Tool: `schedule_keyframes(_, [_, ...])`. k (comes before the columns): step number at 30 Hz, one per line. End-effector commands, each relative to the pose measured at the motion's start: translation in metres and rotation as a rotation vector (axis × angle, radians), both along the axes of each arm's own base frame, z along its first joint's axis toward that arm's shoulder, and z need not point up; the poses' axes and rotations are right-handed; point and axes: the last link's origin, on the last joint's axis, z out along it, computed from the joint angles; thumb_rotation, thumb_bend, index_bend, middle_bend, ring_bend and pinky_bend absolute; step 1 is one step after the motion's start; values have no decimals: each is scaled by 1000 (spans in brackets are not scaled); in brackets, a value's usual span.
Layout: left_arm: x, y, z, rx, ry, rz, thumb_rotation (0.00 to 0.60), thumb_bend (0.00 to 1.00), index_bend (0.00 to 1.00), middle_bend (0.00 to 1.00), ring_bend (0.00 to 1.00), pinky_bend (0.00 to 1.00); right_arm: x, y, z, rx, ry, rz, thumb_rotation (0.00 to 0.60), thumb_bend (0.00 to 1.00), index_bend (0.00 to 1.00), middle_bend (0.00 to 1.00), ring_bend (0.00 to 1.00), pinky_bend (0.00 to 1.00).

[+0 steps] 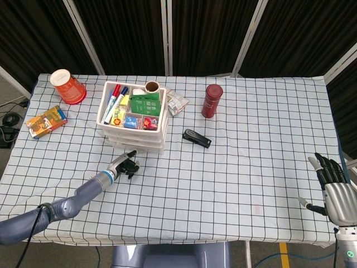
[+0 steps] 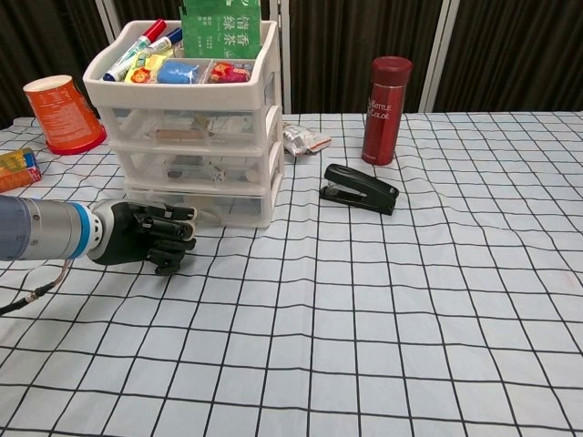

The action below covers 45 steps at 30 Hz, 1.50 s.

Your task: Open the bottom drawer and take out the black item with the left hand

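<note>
— From the head view, where's the left hand (image 1: pixel 126 165)?
— Just in front of the bottom drawer (image 1: pixel 134 146), fingers curled, holding nothing; right hand (image 1: pixel 331 190) spread open, near right.
— And the chest view?
— Curled fingers (image 2: pixel 170 238) at the drawer front (image 2: pixel 205 210) — contact unclear. Black item inside: cannot tell.

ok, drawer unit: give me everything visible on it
The drawer unit is white plastic with three clear-fronted drawers, all looking shut, and an open top tray holding markers, a green packet and small packs. It stands upright on the checked cloth. The left hand is at the bottom drawer's front; contact unclear.
</note>
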Motion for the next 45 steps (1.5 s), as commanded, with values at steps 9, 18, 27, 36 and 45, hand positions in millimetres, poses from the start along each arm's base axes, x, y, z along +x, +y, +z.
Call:
schedule_keyframes(9, [-3,-20,7,-10,2,-41,600,805,179,920,911,765,0,0,3,-9,-6,-2,600,24,14,0,0,0])
schedule_keyframes(18, [-16,-39,8,-25,38,-73,600,806,178,920,911,765,1,1,3,-11,-8,1,600,24,13,0,0,0])
schedule_keyframes(27, [-25,-42,32,171,180,-245,600,819,123,920,911,765,1,1,3,-13,-8,4,600,24,13,0,0,0])
schedule_keyframes(36, [-32,-40,50,359,447,-371,600,851,145,919,911,765,1,1,3,-12,-8,4,600,24,13,0,0,0])
schedule_keyframes(45, [-38,-37,53,406,628,-332,600,853,181,919,911,765,1,1,1,-7,-5,2,600,23,13,0,0,0])
